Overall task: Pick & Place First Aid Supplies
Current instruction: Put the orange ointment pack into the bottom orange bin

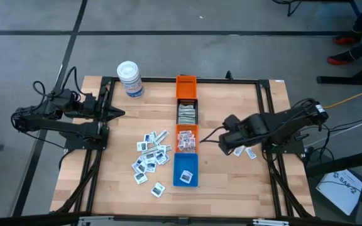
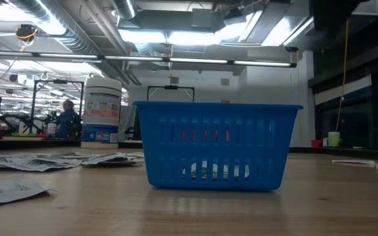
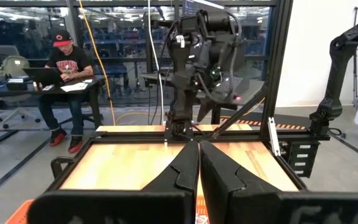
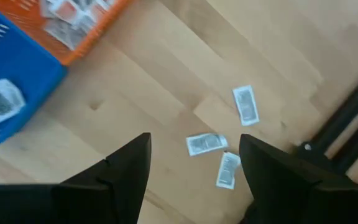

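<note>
Three small white packets (image 4: 206, 144) lie loose on the bare desk (image 1: 231, 188) right under your right gripper (image 4: 194, 163), whose fingers (image 4: 129, 163) stand wide apart with nothing between them — one packet sits in the gap, the other two just beside it. Your left gripper (image 1: 117, 113) waits at the desk's left edge, fingers pressed together and empty. Most of the packets (image 1: 151, 157) are scattered left of the row of bins; one lies in the blue bin (image 1: 185, 169) and several fill the near orange bin (image 1: 186, 137). Pale strips (image 1: 186, 113) rest in the black bin (image 1: 186, 112), beyond it a second orange bin (image 1: 186, 86). A white tub (image 1: 131, 79) stands at the far left corner.
</note>
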`<action>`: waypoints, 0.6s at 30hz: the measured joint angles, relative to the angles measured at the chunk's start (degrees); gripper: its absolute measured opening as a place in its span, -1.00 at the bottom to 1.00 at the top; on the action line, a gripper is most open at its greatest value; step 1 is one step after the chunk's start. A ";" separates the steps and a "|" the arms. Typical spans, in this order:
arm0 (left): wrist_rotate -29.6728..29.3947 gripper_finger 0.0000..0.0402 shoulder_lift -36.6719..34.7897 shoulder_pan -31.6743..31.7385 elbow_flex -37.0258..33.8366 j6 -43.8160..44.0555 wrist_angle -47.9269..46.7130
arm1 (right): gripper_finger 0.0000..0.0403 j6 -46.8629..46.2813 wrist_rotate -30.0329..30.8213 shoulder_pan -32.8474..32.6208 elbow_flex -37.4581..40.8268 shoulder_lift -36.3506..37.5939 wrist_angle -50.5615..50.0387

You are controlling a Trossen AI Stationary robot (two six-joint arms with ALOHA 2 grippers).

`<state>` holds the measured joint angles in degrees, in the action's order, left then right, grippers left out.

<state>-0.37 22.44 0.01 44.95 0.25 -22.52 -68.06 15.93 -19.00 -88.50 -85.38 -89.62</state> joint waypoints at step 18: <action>0.01 -0.94 0.01 0.00 0.00 0.00 0.00 | 0.21 -9.55 -9.46 -4.16 26.18 0.07 16.75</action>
<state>-0.36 22.46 0.01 44.95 0.25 -22.52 -77.60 6.47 -23.16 -62.32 -85.32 -72.87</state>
